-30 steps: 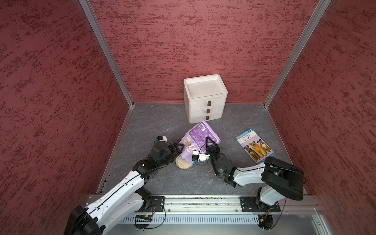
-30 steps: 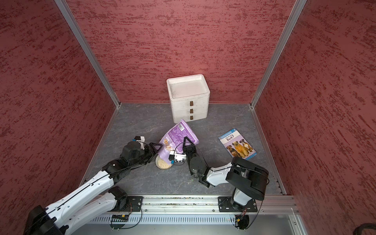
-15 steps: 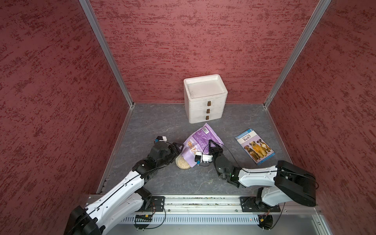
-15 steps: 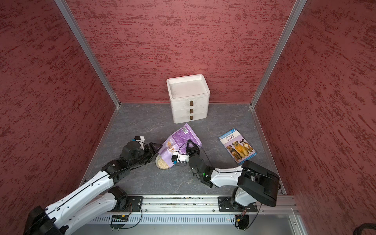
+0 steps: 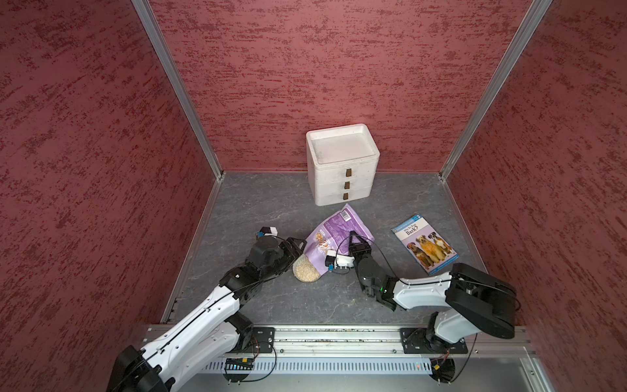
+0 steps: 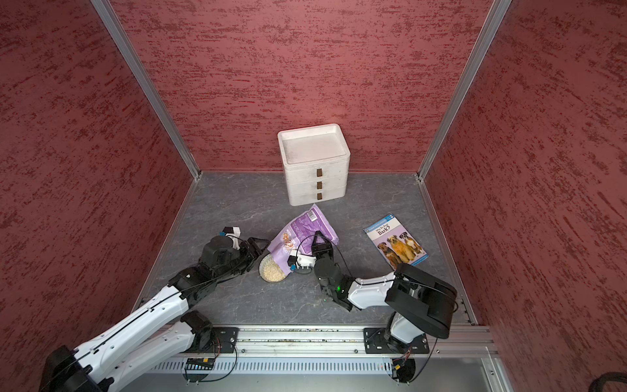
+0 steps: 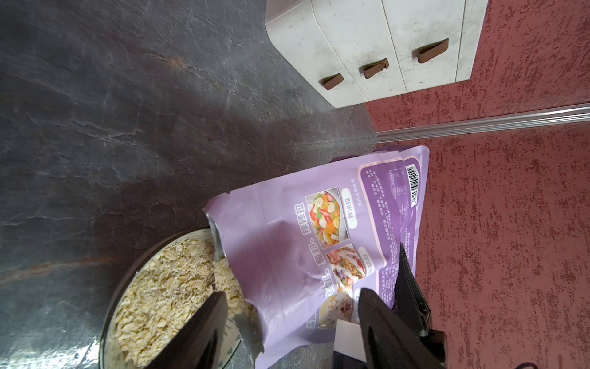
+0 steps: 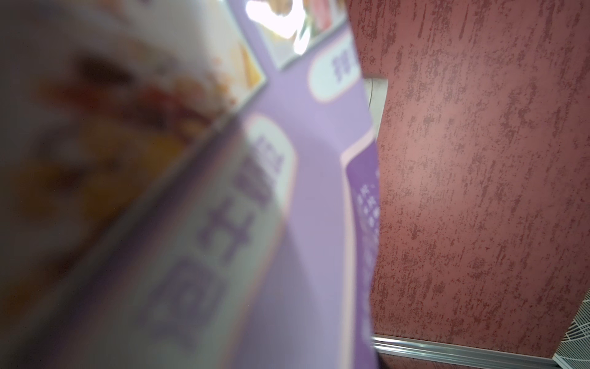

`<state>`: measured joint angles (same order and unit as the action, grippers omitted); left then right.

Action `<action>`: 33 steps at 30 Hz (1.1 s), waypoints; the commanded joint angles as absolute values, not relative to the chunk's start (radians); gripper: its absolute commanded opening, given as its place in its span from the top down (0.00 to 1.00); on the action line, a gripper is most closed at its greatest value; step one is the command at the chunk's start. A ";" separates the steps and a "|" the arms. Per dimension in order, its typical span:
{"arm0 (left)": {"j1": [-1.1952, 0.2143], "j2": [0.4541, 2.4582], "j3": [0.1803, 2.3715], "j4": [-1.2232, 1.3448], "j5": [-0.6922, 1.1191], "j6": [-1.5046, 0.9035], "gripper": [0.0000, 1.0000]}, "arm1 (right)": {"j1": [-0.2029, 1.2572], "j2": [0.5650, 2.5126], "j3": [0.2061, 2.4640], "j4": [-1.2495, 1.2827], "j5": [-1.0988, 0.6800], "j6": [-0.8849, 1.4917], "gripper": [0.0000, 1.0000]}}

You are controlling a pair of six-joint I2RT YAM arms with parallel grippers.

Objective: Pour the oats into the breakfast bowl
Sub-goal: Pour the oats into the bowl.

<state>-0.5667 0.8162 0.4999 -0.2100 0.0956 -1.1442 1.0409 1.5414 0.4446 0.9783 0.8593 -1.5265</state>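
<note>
Grey slate table (image 5: 271,210) carries everything. White foam drawer box (image 5: 342,169) sits at the back wall, clear of the work.

Lilac pouch (image 5: 336,227) is tilted, barcode end high, torn mouth low and hanging over the breakfast bowl (image 6: 262,271).

Your right claw (image 5: 354,237) is clamped on the pouch's mid-body and carries it. The right wrist view shows mostly pouch print and red wall, so go by both top views.

Your left claw (image 7: 292,292) stands wide apart beside the bowl. One finger is over the rim, the other by the pouch's lower edge, and it pinches nothing I can make out.

Bowl sits on the table under the mouth. The oats (image 7: 159,287) heap close to its rim, with a run of flakes at the mouth lip.

Judgement: pour is near done.
- Tip gently with small wrist moves, mouth inside the rim line.
- The pouch is soft, so the mouth can flop sideways and spill.
- Level off before the heap tops the rim.
- Hold the left claw off the stream and don't nudge the bowl.
</note>
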 commanded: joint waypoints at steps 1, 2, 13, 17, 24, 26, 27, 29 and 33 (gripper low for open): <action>-0.561 0.805 0.498 -0.221 0.083 -1.146 0.31 | 1.042 1.519 0.490 1.144 0.889 -1.549 1.00; -0.561 0.806 0.498 -0.218 0.081 -1.145 0.31 | 1.043 1.523 0.484 1.128 0.878 -1.544 1.00; -0.560 0.820 0.503 -0.209 0.089 -1.143 0.31 | 1.056 1.542 0.489 1.191 0.866 -1.612 1.00; -0.559 0.826 0.516 -0.222 0.093 -1.137 0.31 | 1.059 1.557 0.490 1.337 0.887 -1.630 1.00; -0.559 0.812 0.499 -0.216 0.090 -1.145 0.31 | 1.062 1.553 0.481 1.268 0.865 -1.639 1.00; -0.558 0.813 0.504 -0.213 0.091 -1.140 0.31 | 1.061 1.555 0.472 1.317 0.859 -1.649 1.00; -0.558 0.812 0.511 -0.223 0.091 -1.136 0.31 | 1.060 1.556 0.476 1.382 0.872 -1.663 1.00; -0.558 0.810 0.512 -0.232 0.089 -1.136 0.31 | 1.061 1.552 0.470 1.289 0.861 -1.663 1.00; -0.558 0.809 0.513 -0.235 0.091 -1.135 0.31 | 1.054 1.548 0.482 1.371 0.875 -1.675 1.00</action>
